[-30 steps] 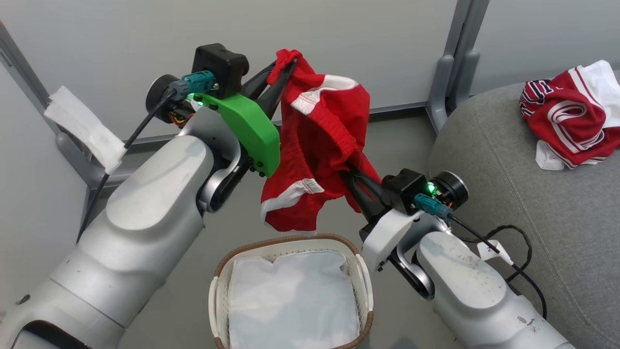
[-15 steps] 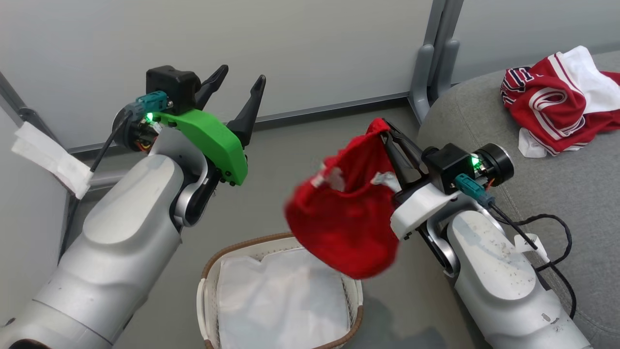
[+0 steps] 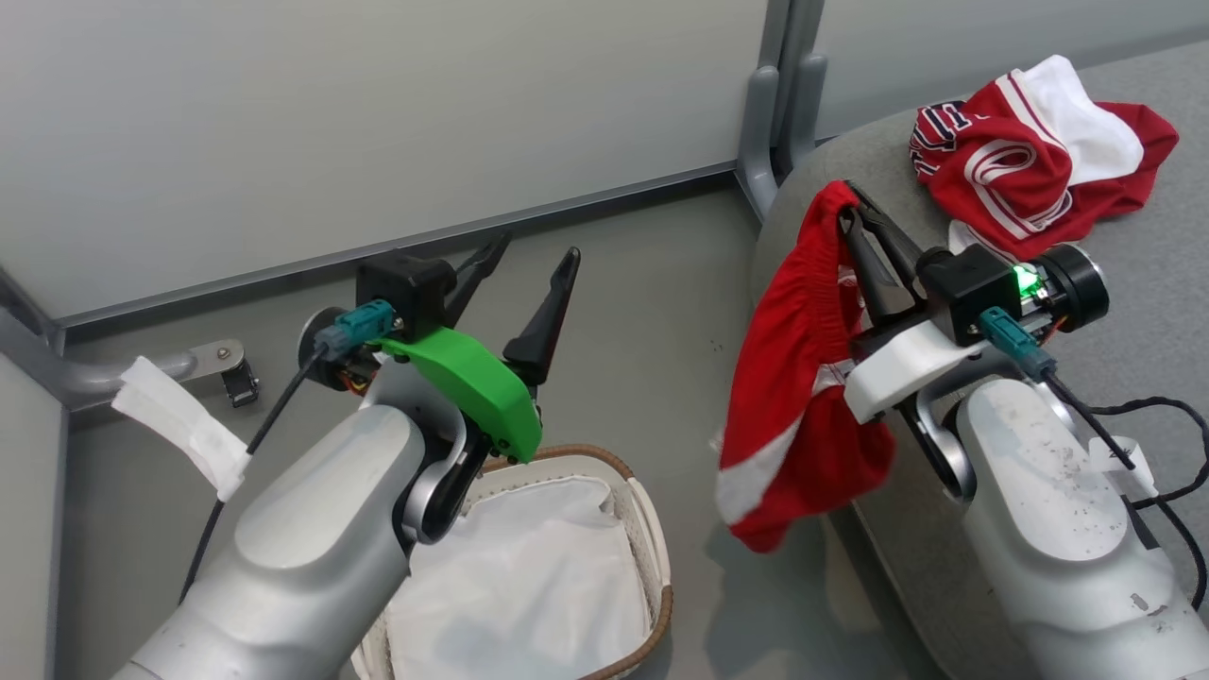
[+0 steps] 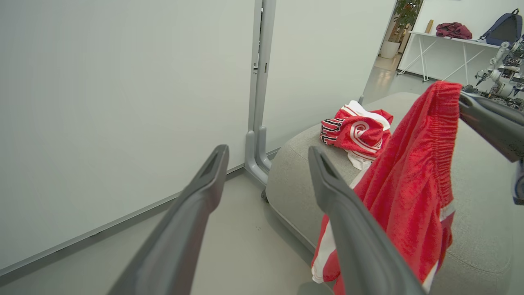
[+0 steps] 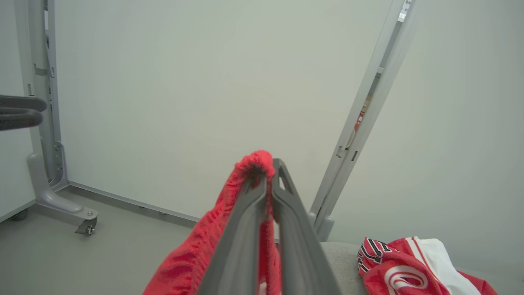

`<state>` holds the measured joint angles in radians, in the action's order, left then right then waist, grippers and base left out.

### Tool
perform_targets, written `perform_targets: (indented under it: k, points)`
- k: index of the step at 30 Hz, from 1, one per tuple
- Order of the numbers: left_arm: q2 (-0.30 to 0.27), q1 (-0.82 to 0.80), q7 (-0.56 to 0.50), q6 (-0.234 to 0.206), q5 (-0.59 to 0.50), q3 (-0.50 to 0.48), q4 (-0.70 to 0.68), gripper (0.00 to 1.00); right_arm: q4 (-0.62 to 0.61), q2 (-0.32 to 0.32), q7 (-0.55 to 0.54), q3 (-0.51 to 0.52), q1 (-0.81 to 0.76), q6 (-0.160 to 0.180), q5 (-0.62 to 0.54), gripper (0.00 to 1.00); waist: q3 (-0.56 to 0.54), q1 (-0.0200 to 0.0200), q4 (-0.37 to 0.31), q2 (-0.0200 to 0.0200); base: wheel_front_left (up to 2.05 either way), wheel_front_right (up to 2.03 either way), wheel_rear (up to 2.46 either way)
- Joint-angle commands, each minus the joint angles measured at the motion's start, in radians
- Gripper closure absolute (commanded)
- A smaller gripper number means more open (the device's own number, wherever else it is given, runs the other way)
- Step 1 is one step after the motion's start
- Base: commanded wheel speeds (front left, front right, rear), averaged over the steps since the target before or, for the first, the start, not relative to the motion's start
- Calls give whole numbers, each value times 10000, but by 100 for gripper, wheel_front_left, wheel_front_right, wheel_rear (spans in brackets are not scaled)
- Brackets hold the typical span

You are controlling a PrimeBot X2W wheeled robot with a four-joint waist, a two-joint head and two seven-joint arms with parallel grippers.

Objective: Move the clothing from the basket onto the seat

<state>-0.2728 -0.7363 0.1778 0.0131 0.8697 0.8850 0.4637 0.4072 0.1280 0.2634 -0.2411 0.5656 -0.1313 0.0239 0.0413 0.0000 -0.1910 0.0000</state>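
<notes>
Our right fingers (image 3: 864,236) are clamped tight on the gathered edge of a pair of red sports shorts with white stripes (image 3: 793,378), pinching it right at the tips. From there the cloth hangs straight down beside the rounded corner of the large grey fabric seat (image 3: 1152,283). Its lower hem is off the seat's edge, over the grey floor (image 3: 642,312). We can't tell whether it brushes the seat's side.

Our left fingers (image 3: 557,293) are spread wide, holding and touching nothing. They sit well away from the seat, above the far rim of the small oval cream plastic basket with a brown woven rim (image 3: 614,465). The basket stands on the floor near the seat and has a plain white cloth liner (image 3: 529,586) in it.

A crumpled red-and-white jersey with dark-outlined lettering (image 3: 1030,151) lies on top of the seat, further back from the corner and just past the right fingertips without touching them.

The right wrist view gives us the close-up, with red fabric bunched between the two closed tips. It also catches a small caster wheel (image 5: 87,229) on the panel frame, out on the floor away from the seat. The left wrist view looks between the open fingers toward the seat. Far behind the seat it picks up a white table (image 4: 450,39) with a dark red bundle and a blue backpack on it. The head view is where we see the basket.
</notes>
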Motion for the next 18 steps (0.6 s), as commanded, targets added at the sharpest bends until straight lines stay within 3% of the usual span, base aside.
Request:
perform_targets:
  k: [1,18]
  points:
    - [10,226,100,-65,-60,61,-74,0,-80,111,19,109,76,11,-90,100,160,0,-419,0,0,0,0]
    - [254,558,134,-189,-486,700,-470,0,-1017,866,-398,621,824,11,-47,100,1195,0,-2470,0,0,0,0]
